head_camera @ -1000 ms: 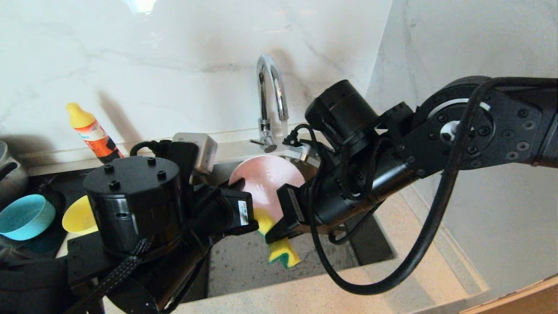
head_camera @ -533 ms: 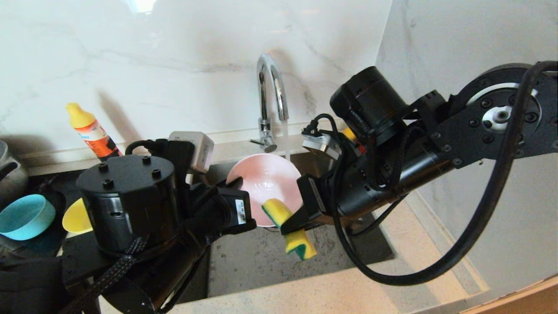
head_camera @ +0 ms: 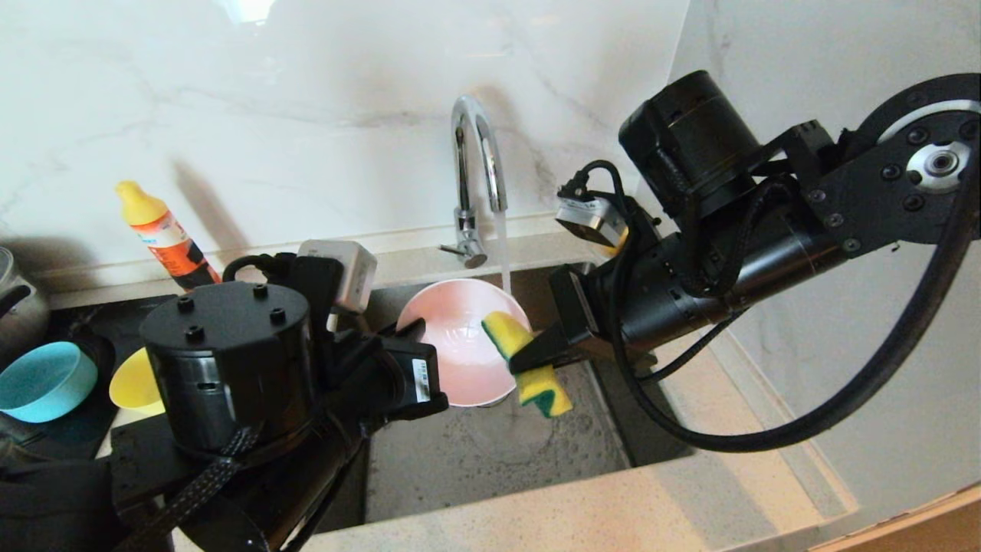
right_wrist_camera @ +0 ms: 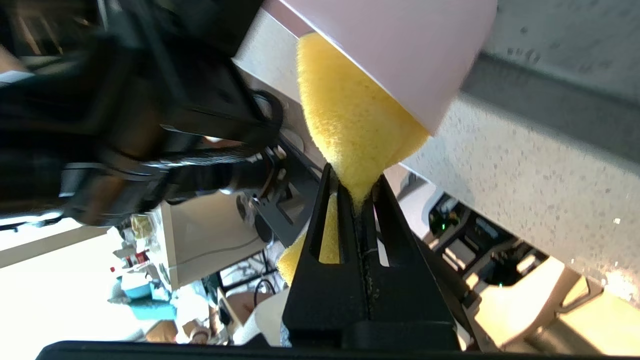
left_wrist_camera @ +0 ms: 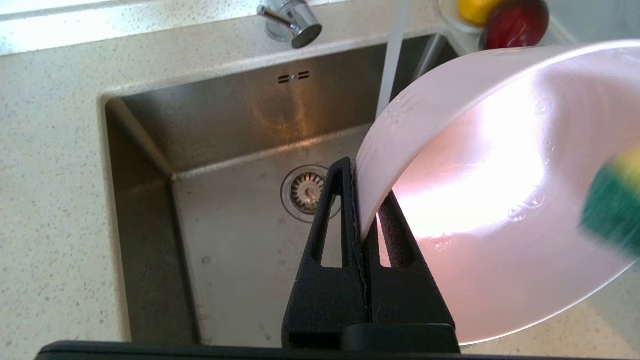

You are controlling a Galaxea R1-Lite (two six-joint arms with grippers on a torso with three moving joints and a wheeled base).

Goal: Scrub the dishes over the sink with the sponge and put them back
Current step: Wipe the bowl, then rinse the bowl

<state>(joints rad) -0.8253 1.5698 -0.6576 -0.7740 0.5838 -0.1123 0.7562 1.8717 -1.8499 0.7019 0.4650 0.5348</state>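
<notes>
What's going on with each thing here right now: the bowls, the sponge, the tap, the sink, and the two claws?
Pink bowl: tilted over the sink, rim pinched by the left gripper.
Sponge: squeezed in the right gripper, pressed against the pink bowl.
Tap: running.
Sink: wet, drain strainer in place.
Blue bowl: lying on the counter at left, untouched.
Yellow bowl: beside the blue bowl, half hidden.
</notes>
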